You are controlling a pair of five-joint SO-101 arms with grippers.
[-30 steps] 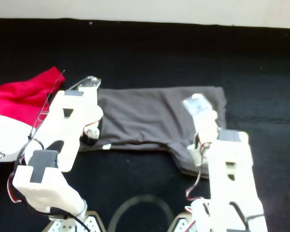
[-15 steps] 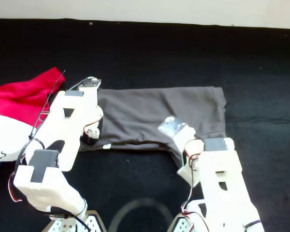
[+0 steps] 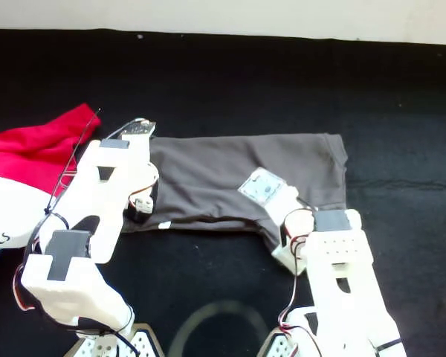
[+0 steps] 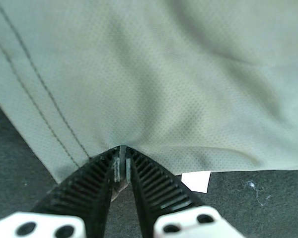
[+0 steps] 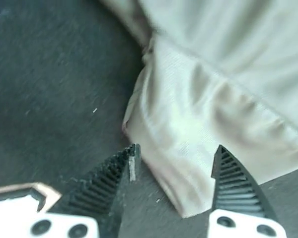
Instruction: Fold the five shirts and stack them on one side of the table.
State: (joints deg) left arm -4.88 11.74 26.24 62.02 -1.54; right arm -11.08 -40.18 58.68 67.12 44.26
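Black cloth [image 3: 230,74] across the whole table, pale wall [image 3: 223,13] along the far edge. Spread wide and mostly flat mid-table: 1 grey shirt [image 3: 208,178], its end toward the right arm [image 3: 342,275] bunched into a thick fold [image 5: 188,134]. Heaped at the table's left edge: 1 red shirt [image 3: 37,145] farther back and 1 white shirt [image 3: 4,208] nearer, touching each other and just beside the grey shirt's left end. Bent low over that left end: left arm [image 3: 104,193].

Clamped tight on the grey shirt's near hem: left gripper [image 4: 122,166], ribbed fingers [image 4: 97,181] meeting with fabric nipped between the tips. Double stitch line [image 4: 39,99] running off along the hem. Small white tag [image 4: 196,181] poking out from under the edge, just beside the tips.

Spread wide and grasping nothing: right gripper [image 5: 176,158], 1 finger [image 5: 111,173] over bare black cloth, the other over the bunched fold's edge. Touching the fabric or just above it, impossible to tell.
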